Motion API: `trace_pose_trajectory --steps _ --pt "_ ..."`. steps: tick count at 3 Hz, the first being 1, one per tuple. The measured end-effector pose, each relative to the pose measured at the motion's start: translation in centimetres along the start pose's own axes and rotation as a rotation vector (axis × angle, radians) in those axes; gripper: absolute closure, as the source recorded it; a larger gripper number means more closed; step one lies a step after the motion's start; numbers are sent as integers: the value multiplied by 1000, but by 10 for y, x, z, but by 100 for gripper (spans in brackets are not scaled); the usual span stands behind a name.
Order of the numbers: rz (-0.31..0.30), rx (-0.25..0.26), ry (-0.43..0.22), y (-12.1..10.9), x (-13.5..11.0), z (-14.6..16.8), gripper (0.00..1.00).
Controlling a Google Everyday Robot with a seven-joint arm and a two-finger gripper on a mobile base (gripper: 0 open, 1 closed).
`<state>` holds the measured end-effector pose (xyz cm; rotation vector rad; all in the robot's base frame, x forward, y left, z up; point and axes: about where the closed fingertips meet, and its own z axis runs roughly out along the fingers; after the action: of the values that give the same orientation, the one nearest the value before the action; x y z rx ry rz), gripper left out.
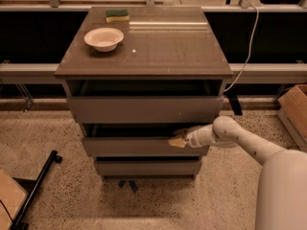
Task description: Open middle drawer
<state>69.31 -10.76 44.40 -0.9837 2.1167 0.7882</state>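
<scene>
The middle drawer (134, 146) is the second of three grey-brown flat fronts in the cabinet (144, 56). A dark gap shows above its front panel, which stands a little forward of the bottom drawer (147, 167). My gripper (178, 140) is at the top edge of the middle drawer's front, right of centre, and touches it. The white arm (240, 140) reaches in from the lower right. The taller top drawer (144, 109) sits above, with a dark gap under the cabinet top.
A white bowl (104, 38) and a green-yellow sponge (117, 15) lie on the cabinet top. A cardboard box (293, 110) stands on the floor at right. A black bar (36, 188) lies on the floor at lower left. A white cable (245, 56) hangs down to the right of the cabinet.
</scene>
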Motion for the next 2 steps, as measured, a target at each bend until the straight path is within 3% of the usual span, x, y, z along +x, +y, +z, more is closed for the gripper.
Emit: trace_pose_trajectory --steps 2 --pt "0 0 0 1 -3 -2 100"
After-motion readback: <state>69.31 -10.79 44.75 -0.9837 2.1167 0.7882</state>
